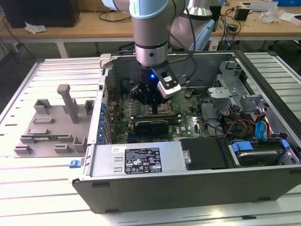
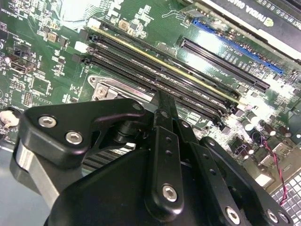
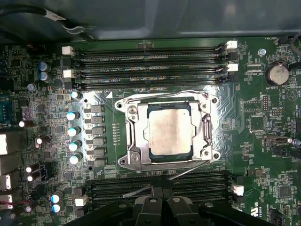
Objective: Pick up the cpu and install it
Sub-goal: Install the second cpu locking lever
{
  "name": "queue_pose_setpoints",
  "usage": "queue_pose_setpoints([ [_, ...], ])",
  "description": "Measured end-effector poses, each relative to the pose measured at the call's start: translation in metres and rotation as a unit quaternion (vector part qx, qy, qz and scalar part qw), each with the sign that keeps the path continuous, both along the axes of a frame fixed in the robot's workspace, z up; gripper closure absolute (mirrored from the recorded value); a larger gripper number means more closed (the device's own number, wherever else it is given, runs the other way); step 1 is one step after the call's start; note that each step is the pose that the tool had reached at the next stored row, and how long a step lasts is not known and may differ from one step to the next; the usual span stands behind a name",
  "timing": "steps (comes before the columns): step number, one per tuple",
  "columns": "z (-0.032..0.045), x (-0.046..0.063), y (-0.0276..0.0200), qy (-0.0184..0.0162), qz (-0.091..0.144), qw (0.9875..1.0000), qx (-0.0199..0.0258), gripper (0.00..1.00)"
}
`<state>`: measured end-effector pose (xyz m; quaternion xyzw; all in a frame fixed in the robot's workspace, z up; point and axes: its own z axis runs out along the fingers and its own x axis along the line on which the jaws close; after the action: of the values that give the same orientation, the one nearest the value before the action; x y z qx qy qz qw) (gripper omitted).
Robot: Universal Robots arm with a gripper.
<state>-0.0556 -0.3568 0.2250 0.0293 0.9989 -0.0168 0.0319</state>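
Slatted metal counter (image 1: 56, 188) carries an open computer case (image 1: 188, 183), and the arm reaches down into it over the motherboard (image 3: 263, 141). In the first wrist view the cpu (image 3: 169, 130) lies flat inside the socket frame (image 3: 129, 141), apparently seated, so the placing step looks done or nearly so. The gripper (image 1: 151, 104) hangs just above the socket; it is clenched, with nothing in it. Whether the socket's retaining lever is latched is hard to make out.

Cpu (image 3: 169, 130) in socket (image 3: 129, 134), between memory slots (image 3: 150, 61).
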Motion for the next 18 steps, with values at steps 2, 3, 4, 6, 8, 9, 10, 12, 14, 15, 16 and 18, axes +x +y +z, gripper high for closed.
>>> queue_pose_setpoints([
  [2,-0.0007,-0.002,0.0000,-0.0001,0.000,1.0000,0.0000,0.89],
  [3,-0.0010,-0.003,0.0000,-0.0002,0.000,1.0000,0.0000,0.89],
  [4,-0.0014,-0.005,0.0000,-0.0002,0.000,1.0000,0.0001,0.89],
  [6,-0.0019,-0.006,0.0000,-0.0002,0.000,1.0000,0.0000,0.89],
  [8,-0.0024,-0.008,0.0000,-0.0003,0.000,1.0000,0.0000,0.89],
  [9,-0.0027,-0.010,0.0000,-0.0005,0.000,1.0000,0.0000,0.89],
  [10,-0.0034,-0.013,0.0000,-0.0009,0.000,1.0000,0.0000,0.89],
  [12,-0.0038,-0.014,0.0000,-0.0009,0.000,1.0000,0.0000,0.89],
  [14,-0.0044,-0.015,0.0000,-0.0009,0.000,1.0000,0.0000,0.89],
  [15,-0.0046,-0.015,0.0000,-0.0009,0.000,1.0000,-0.0001,0.89],
  [16,-0.0048,-0.015,0.0000,-0.0009,0.000,1.0000,-0.0001,0.89],
  [18,-0.0051,-0.015,-0.0002,-0.0010,0.000,1.0000,0.0012,0.89],
])
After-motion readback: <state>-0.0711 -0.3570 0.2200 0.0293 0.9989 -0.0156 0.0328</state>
